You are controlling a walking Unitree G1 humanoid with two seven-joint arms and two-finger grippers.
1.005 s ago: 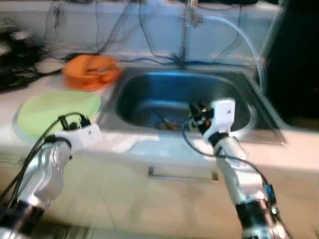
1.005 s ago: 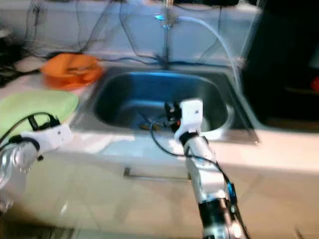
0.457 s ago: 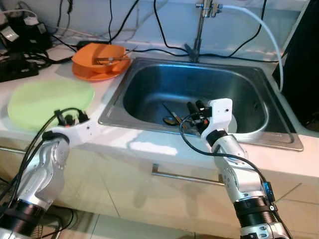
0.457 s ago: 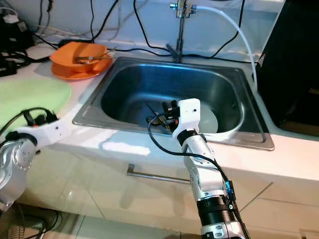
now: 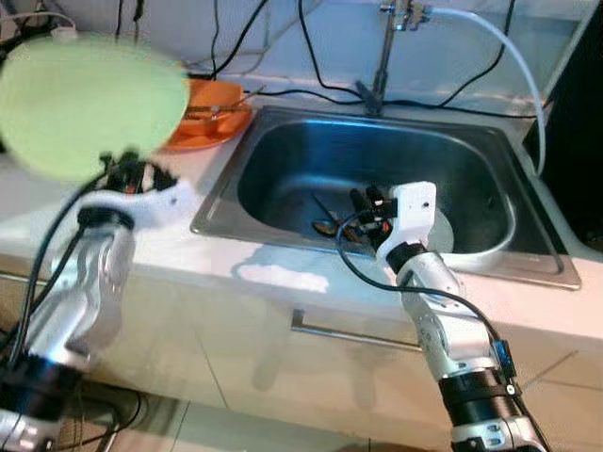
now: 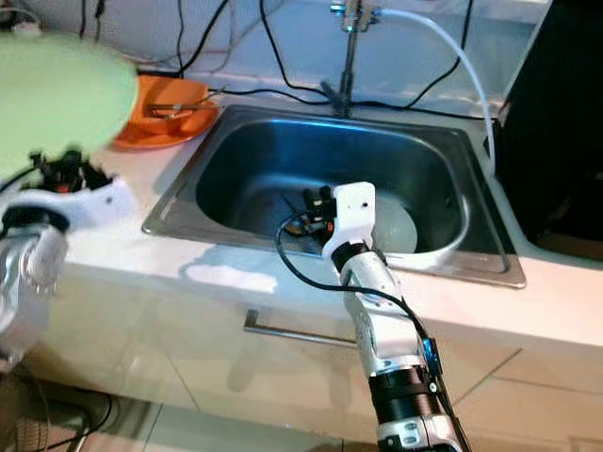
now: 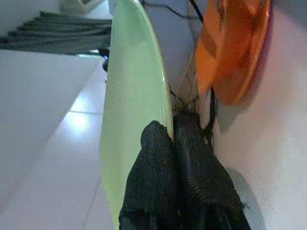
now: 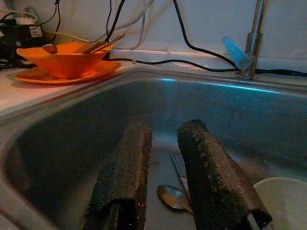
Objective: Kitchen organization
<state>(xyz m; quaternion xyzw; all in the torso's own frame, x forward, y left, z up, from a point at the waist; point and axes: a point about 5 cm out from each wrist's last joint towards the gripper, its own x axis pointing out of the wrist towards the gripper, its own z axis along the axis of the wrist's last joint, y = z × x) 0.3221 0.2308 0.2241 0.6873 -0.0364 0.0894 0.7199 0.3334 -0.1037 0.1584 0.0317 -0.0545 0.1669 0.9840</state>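
Left gripper: closed tight on the rim of the green plate, one black finger on each face of it.
Green plate: lifted clear of the counter, held up on edge to the left of the sink; blurred in the head views, partly covering the orange dishes.
Right gripper: fingers parted with a narrow gap, holding nothing, held over the sink above its rim.
Spoon: lying on the sink floor just beyond the right gripper's fingertips, beside other cutlery; not touched.
White plate: in the sink, right of the right gripper.
Orange bowl: on an orange plate on the counter at the sink's back left corner, utensils resting in it.
Tap: behind the sink, middle of the back edge.
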